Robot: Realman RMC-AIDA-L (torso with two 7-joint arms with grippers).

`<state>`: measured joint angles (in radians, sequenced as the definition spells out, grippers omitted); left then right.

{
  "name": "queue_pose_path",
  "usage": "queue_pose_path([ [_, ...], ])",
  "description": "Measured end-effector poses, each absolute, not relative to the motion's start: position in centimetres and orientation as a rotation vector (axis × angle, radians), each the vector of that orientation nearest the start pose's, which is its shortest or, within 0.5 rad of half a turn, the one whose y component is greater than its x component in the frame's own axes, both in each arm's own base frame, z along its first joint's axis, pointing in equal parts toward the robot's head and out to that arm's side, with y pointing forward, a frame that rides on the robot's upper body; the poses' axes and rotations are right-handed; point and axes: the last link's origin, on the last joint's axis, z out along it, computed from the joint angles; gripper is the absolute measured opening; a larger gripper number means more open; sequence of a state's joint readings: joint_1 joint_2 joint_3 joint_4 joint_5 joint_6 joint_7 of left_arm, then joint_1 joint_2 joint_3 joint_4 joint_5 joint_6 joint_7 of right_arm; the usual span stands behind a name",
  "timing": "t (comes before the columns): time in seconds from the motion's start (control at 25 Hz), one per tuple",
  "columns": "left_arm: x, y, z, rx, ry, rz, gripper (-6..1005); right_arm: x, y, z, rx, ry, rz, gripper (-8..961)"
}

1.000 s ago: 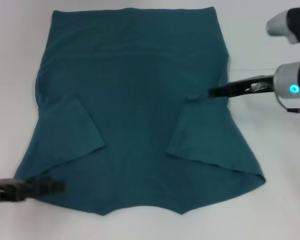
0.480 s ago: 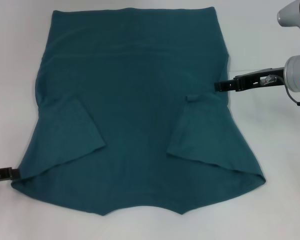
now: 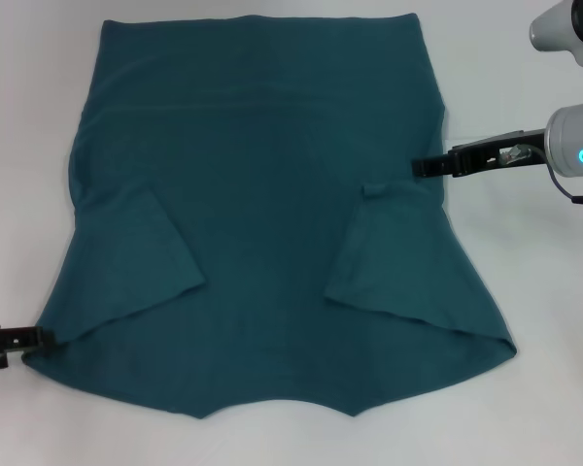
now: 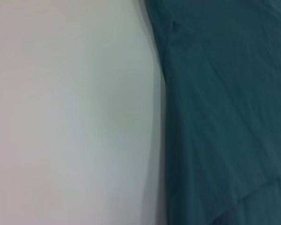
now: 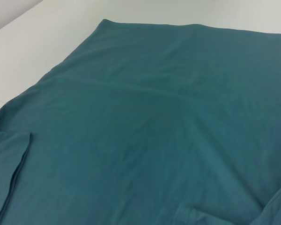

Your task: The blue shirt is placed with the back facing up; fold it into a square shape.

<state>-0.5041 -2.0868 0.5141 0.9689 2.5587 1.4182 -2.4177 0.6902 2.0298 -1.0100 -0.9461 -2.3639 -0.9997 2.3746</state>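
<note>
Change, left gripper (image 3: 24,338): over the last second it backs off the shirt (image 3: 262,184) at the near left shoulder corner; now its tip sits at that corner's edge, mostly out of the head view.
Change, right gripper (image 3: 429,166): rises a little, staying near the shirt's right edge.
Shirt: unchanged, flat on the white table (image 3: 525,408), back up, both sleeves folded inward, hem far from the robot.
Meaning: sleeve folds look done; lengthwise fold probably next.
Fingers, left: cannot tell.
Fingers, right: open, empty, tip just touching the right edge.
</note>
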Motion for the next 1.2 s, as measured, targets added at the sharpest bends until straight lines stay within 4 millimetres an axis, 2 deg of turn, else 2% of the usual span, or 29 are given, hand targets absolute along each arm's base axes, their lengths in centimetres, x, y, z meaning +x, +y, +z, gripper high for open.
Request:
queue_pose_path([
  [0.96,-33.1,34.5,4.4,-2.008,-1.801,-0.166,860,22.1,44.4,4.2,-2.207,1.061,0.194,749],
  [1.2,-33.3,34.7,4.2,-2.004,-1.804,-0.146,699,22.3,44.2,4.0,-2.205,1.07,0.194,748],
])
